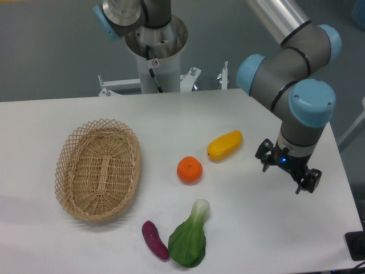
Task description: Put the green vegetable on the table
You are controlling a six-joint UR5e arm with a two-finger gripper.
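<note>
A robotics lab: a grey-and-blue jointed robot arm on a steel pedestal stands behind a white rounded-corner worktop, over grey floor.

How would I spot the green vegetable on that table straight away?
Start at the wicker basket on the white table, then look right toward the near edge. The green vegetable lies there beside a small purple eggplant; it alone has a broad glossy green leaf and pale stem.

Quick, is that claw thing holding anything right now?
Gripper: open, holding nothing; the green vegetable lies on the table, well apart from it.
</note>
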